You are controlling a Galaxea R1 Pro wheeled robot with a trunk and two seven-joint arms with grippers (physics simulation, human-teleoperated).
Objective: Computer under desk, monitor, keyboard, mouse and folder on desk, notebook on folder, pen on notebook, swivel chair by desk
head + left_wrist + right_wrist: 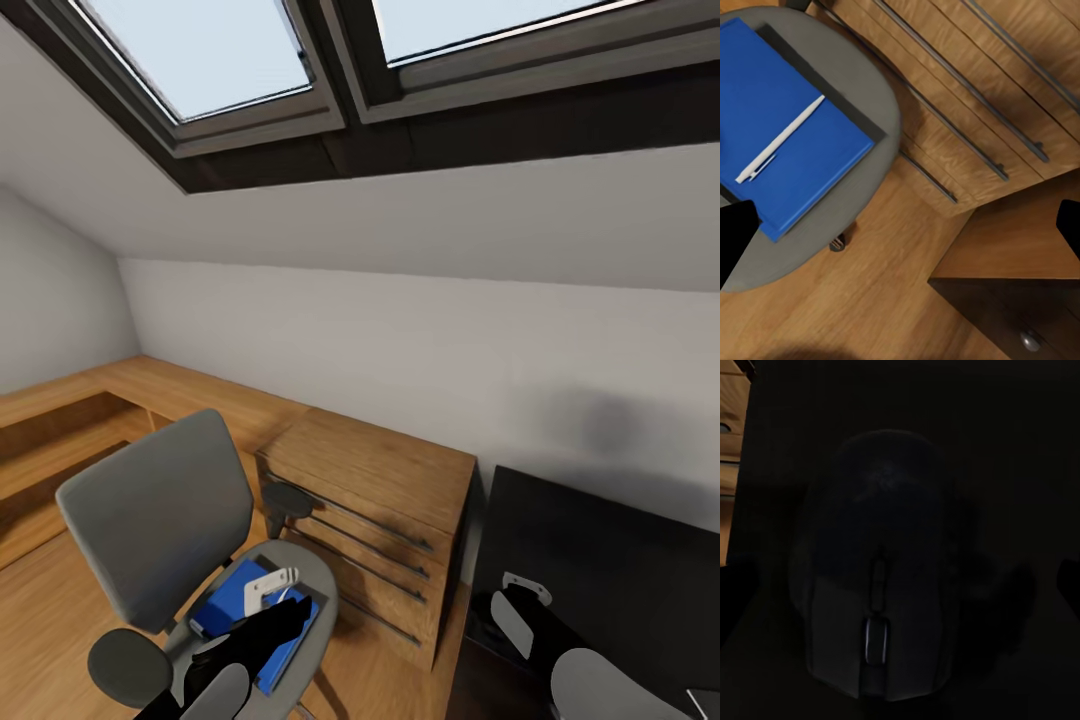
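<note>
the black desk (600, 540) sits at right beside a light-wood drawer chest (380, 500). the swivel chair (160, 520) holds the blue folder (787, 127) on its seat, the pen (780, 139) lying on it. left gripper (262, 622) hovers above, fingers spread. right gripper (900, 585) hangs released over the mouse (877, 577) on the desk.

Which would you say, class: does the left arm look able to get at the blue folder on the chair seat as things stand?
Probably yes. The left gripper hovers open right over the folder, which lies on the swivel chair seat. Only the pen rests on the folder.
</note>
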